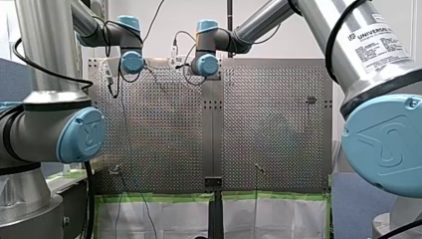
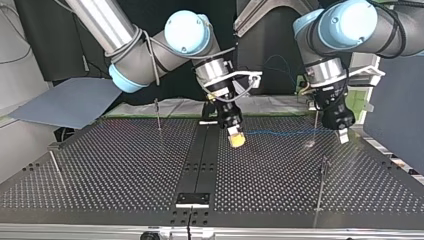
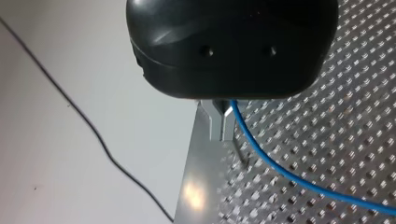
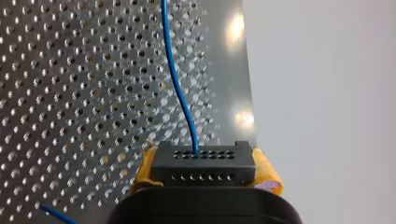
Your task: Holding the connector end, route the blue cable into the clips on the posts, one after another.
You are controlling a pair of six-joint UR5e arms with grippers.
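Observation:
A black connector with rows of small holes is clamped between the yellow pads of my right gripper, which is shut on it. From it the thin blue cable leads away over the perforated table. In the top view that gripper hangs over the table's middle, and the cable stretches low toward the view's right to my left gripper. In the left wrist view the metal fingers are shut on the cable, just above a thin post.
Thin clip posts stand on the perforated table: one at the top view's back left, one at the left edge, one at the front right, one beside my left gripper. A black centre strip splits the plates.

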